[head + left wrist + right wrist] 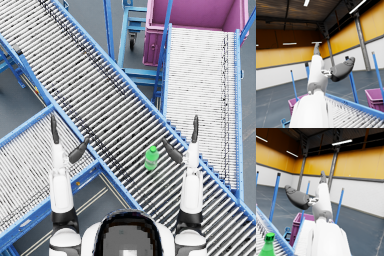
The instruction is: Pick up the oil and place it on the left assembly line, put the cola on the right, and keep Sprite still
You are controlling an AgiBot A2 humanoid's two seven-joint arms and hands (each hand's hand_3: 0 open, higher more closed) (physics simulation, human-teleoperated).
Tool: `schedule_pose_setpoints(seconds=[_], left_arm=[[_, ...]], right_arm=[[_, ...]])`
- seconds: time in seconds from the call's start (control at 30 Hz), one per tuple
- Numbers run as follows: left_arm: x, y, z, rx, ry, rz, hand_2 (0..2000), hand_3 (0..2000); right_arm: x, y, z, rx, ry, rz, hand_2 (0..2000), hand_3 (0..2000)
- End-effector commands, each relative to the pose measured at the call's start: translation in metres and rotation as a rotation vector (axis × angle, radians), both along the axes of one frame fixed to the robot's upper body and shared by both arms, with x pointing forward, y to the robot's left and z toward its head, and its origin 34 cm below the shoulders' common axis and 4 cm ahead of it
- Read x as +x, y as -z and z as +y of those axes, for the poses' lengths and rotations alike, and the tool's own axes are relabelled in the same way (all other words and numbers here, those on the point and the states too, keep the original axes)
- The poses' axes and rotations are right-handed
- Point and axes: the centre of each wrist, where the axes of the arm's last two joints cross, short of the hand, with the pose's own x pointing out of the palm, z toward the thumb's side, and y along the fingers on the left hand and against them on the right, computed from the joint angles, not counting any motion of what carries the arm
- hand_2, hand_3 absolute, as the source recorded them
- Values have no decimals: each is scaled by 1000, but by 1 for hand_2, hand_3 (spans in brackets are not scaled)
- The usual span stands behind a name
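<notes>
A green Sprite bottle (151, 158) with a green cap stands upright on the middle roller conveyor (110, 105), between my two arms and nearer the right one. Its cap and neck (268, 245) also show in the right wrist view. My left hand (62, 142) is raised with fingers spread, holding nothing, above the end of the left conveyor, where it meets the middle one. My right hand (184, 145) is likewise raised and empty, just right of the bottle without touching it. No oil or cola is in view.
The left conveyor (25, 160) runs at the lower left and the right conveyor (202, 85) at the upper right, both framed by blue rails. A pink bin (195, 20) stands at the right conveyor's far end. Grey floor shows between the lines.
</notes>
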Motion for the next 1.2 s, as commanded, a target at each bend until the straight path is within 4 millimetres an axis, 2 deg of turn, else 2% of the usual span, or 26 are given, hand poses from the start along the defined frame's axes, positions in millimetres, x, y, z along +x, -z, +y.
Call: schedule_pose_setpoints(seconds=[0.03, 0.4, 0.43, 0.47, 0.5, 0.53, 0.6, 0.63, 0.67, 0.73, 0.8, 1.2], left_arm=[[0, -2, 0, 1, 0, -7, 0, 0], [1, 7, 0, -8, 0, 27, 0, 0], [0, 3, 0, -7, 0, 10, 0, 0], [0, 7, 0, -9, 0, 27, 0, 0], [0, 1, 0, -6, 0, 3, 0, 0], [0, 7, 0, -9, 0, 23, 0, 0], [0, -1, 0, -6, -1, -5, 0, 0], [0, 5, 0, -9, 0, 16, 0, 0], [0, 4, -1, -9, 0, 13, 0, 0], [0, -2, 1, -8, -4, -9, 0, 0], [0, 3, 0, -10, -1, 10, 0, 0], [-1, 1, 1, -13, -5, 0, 0, 0]], right_arm=[[0, -2, -1, 1, 2, -6, 0, 0], [0, 8, 0, 8, 2, 29, 0, 0], [0, 8, 0, 8, 2, 29, 0, 0], [0, 5, -1, 9, 7, 17, 0, 0], [0, 2, -1, 9, 7, 9, 0, 0], [0, 8, 0, 9, 4, 28, 0, 0], [1, 0, -1, 10, 7, 1, 0, 0], [0, 6, -1, 11, 4, 22, 0, 0], [1, -1, 0, 9, 4, -3, 0, 0], [0, 4, 0, 11, 4, 15, 0, 0], [0, 0, 0, 11, 4, 0, 0, 0], [-1, 6, 0, 17, 4, 19, 0, 0]])
